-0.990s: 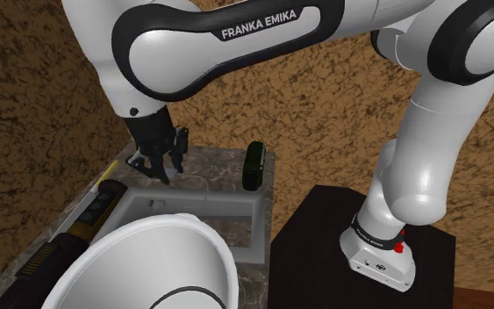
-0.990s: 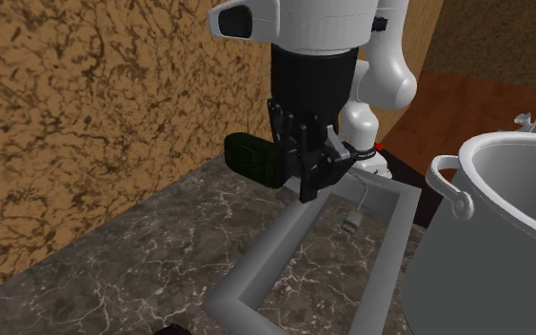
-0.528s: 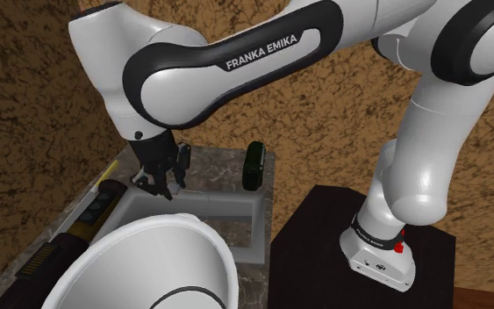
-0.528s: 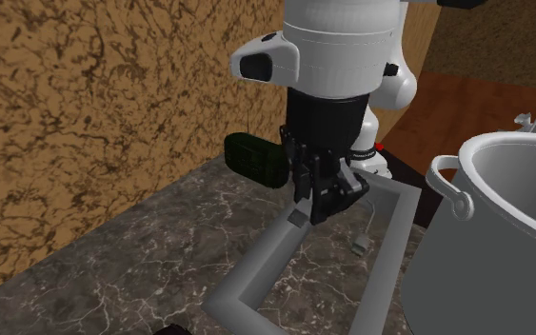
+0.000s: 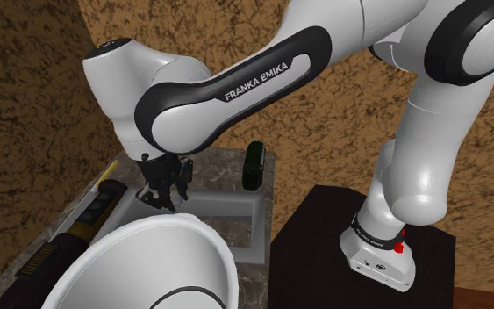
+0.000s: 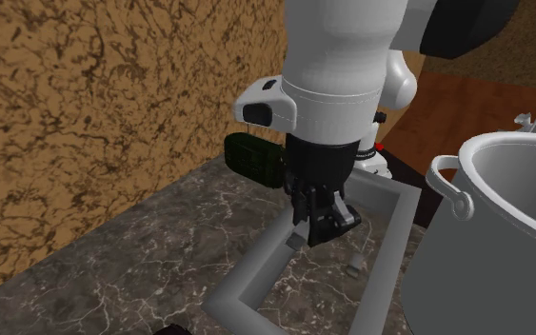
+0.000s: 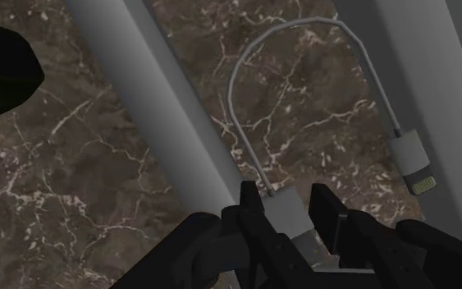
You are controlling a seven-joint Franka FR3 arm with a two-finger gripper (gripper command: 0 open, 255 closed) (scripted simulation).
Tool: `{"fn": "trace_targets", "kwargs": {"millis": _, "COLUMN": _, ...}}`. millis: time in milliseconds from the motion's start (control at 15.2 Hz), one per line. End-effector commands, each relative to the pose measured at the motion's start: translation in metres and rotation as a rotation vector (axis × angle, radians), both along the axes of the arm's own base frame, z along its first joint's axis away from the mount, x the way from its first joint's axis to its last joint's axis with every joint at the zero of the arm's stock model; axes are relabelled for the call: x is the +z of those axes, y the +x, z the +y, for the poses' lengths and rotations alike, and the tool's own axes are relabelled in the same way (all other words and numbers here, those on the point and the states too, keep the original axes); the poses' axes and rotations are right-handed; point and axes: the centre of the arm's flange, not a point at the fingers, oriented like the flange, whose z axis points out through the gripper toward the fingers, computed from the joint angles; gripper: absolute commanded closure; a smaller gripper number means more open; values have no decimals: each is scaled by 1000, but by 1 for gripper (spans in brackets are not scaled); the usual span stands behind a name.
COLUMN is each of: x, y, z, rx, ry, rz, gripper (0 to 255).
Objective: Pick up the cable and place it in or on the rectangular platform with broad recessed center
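lettering | arm (image 5: 267,81) reads franka emika | pincer (image 7: 290,201) clamped on cable (image 7: 411,158) plug over grey platform (image 7: 171,107)

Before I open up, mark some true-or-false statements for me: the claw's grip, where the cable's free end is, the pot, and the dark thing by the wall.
1. The claw is shut on one plug end of the cable. True.
2. The cable's free connector is outside the tray. False: it is over the recess, between the tray's walls.
3. The pot lies tipped on its side. False: it stands upright, mouth up, beside the tray.
4. A dark boxy thing stands by the wall past the tray. True.
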Motion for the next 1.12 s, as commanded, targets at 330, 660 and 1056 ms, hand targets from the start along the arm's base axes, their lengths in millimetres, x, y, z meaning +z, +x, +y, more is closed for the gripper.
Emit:
{"fn": "trace_targets", "kwargs": {"millis": 330, "x": -4, "y": 0, "z": 0, "rx": 0, "ry": 0, "rz": 0, "gripper": 255}}
{"fn": "trace_targets", "kwargs": {"millis": 660, "x": -5, "y": -3, "z": 0, "rx": 0, "ry": 0, "rz": 0, "gripper": 0}}
{"fn": "trace_targets", "kwargs": {"millis": 1056, "x": 45, "y": 1, "z": 3, "rx": 0, "ry": 0, "rz": 0, "gripper": 0}}
